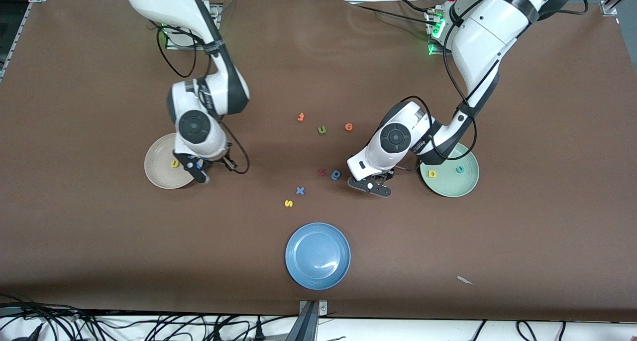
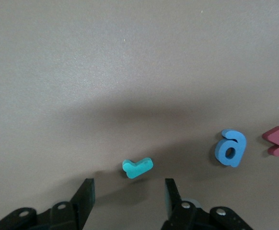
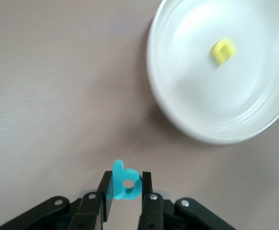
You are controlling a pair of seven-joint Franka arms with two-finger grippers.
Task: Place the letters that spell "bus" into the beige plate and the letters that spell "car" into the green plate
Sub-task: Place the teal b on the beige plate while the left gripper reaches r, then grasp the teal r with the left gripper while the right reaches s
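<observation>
My right gripper (image 3: 126, 189) is shut on the teal "b" (image 3: 126, 182), which stands upright between the fingers. It hangs just beside the rim of the beige plate (image 3: 178, 96), where the yellow "u" (image 3: 224, 51) lies. My left gripper (image 2: 127, 194) is open and low over the table beside the green plate (image 1: 450, 184). The thin teal "r" (image 2: 138, 167) lies flat just past its fingertips, touching neither. The yellow "a" (image 1: 432, 173) and teal "c" (image 1: 460, 170) lie in the green plate. The yellow "s" (image 1: 288, 203) lies on the table mid-way between the arms.
A blue round letter (image 1: 336, 174) and a red letter (image 1: 322, 172) lie close to my left gripper (image 1: 371, 185). A blue "x" (image 1: 300, 190) sits by the "s". Farther from the camera lie several other letters. A blue plate (image 1: 317, 255) stands near the table's front edge.
</observation>
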